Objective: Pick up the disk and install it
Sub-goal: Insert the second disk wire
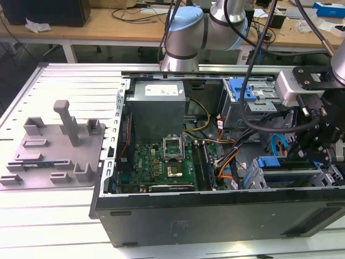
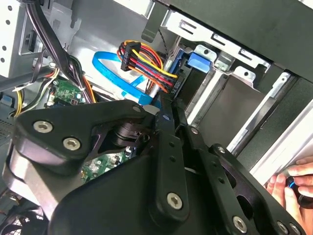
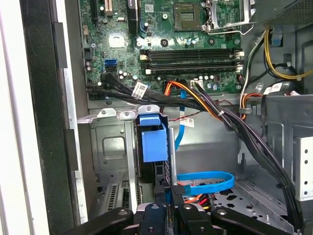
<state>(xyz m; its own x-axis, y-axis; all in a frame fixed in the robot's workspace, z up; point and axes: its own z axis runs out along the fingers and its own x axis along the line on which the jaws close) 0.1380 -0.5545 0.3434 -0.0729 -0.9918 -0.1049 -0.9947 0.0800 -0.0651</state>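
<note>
While the computer case (image 1: 215, 218) lies open on its side on the slatted table (image 1: 32, 226), contents stand as follows.

Item 1: the gripper (image 1: 306, 154), black, at 3 o'clock from the green motherboard (image 1: 161, 162) in the exterior view, lowered into the drive cage (image 1: 323, 178) at the case's corner. Claw clenched: in both wrist views the fingers (image 3: 182, 198) stand almost together, pinching the dark edge of the disk.

Item 2: the disk (image 1: 275, 163), seen edge-on, upright in the cage, its bright blue bracket (image 3: 152, 142) uppermost.

Item 3: grey fixture (image 1: 54, 145) with upright posts, at 9 o'clock from the case, well apart from the gripper.

Item 4: flat blue cable (image 3: 205, 180), looped just beside the gripper.

Item 5: a person's hand (image 2: 296, 183), at the case's outer rim in the second wrist view.
</note>
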